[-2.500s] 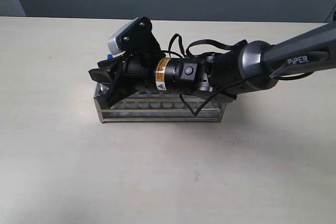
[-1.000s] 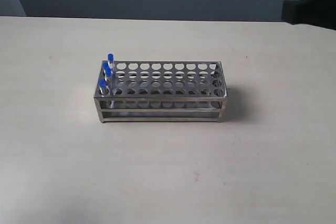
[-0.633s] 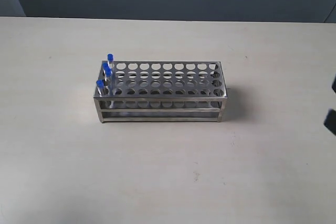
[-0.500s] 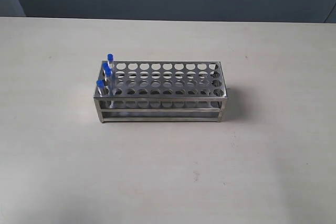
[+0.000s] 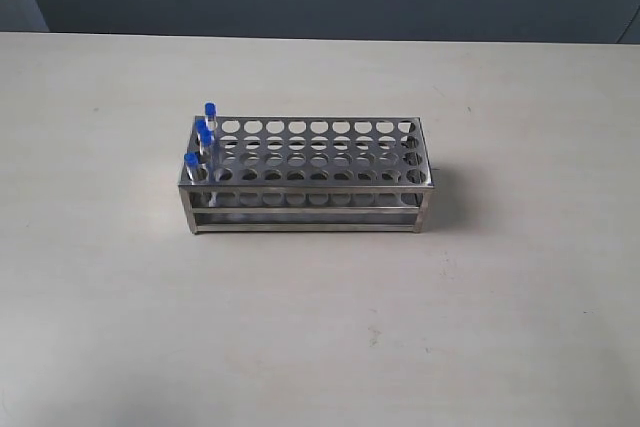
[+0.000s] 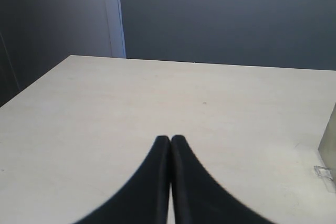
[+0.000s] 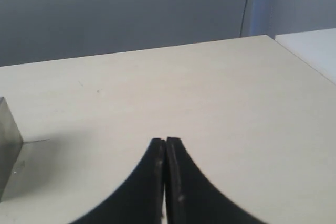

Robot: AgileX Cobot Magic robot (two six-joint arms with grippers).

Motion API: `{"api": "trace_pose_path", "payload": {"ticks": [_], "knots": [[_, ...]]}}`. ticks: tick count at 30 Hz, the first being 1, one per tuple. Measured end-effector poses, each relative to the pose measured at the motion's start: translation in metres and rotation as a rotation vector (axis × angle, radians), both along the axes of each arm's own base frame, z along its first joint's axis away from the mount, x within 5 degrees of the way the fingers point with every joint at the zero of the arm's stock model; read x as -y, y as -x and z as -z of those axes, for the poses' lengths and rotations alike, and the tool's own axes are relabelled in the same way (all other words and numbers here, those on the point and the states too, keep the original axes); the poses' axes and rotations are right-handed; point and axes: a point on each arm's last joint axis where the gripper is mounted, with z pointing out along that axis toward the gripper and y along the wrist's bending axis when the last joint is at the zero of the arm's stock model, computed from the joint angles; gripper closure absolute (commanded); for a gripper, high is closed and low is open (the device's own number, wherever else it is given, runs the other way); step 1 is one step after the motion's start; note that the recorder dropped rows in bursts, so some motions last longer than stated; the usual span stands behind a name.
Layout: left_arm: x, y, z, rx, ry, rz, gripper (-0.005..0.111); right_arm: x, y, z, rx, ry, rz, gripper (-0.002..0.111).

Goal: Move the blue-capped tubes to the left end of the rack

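The silver rack stands mid-table in the exterior view, long side facing the camera. The blue-capped tubes stand upright in its leftmost column of holes: one at the back, one in the middle and one at the front; more I cannot make out. Neither arm appears in the exterior view. My left gripper is shut and empty over bare table. My right gripper is shut and empty too. A corner of the rack shows at each wrist view's edge.
The pale wooden table stretches around the rack on all sides. A dark wall runs behind the table's far edge. The rack's other holes hold nothing.
The right arm, which reached over the rack's left end 2.5 s ago, has drawn back to the right and left the exterior view. The tubes stay standing in the left column.
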Motion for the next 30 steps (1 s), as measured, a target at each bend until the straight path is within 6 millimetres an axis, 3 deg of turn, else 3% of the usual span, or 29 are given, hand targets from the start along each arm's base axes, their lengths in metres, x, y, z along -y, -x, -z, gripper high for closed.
{"api": "trace_pose_path", "payload": {"ticks": [30], "knots": [[0.0, 0.0, 0.0, 0.0, 0.0, 0.0, 0.106, 0.0009, 0.0007, 0.0025, -0.027, -0.008, 0.024, 0.108]]}}
